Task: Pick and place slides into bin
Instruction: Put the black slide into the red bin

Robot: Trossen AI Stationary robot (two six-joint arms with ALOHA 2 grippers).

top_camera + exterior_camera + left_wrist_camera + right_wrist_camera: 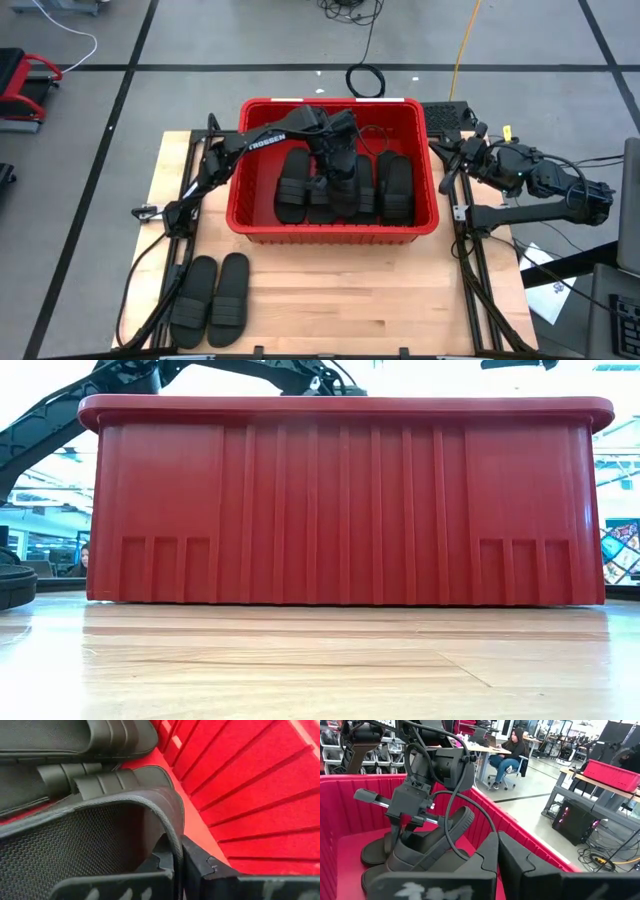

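The red bin (330, 235) stands mid-table and fills the low view (350, 510). Several black slides lie inside it on their soles, such as one at the left (292, 185) and one at the right (395, 188). My left gripper (340, 172) reaches down into the bin and is shut on another slide (437, 847). Two more slides (195, 300) (230, 293) lie side by side on the table near its front left corner. My right gripper (450, 162) hovers shut beside the bin's right rim, holding nothing. My left gripper pinches the slide's strap edge (172, 837) between its two fingers, where the strap curves down to the sole. The fingers come slanting down from above. The slide sits tilted inside the bin over other slides (100, 780). I cannot tell whether it rests on them.
The bin's ribbed front wall stands close to the held slide. Bare wooden table (380, 300) lies in front of the bin. Cables and frame rails run along both table sides. A person (507, 752) sits at a desk far behind.
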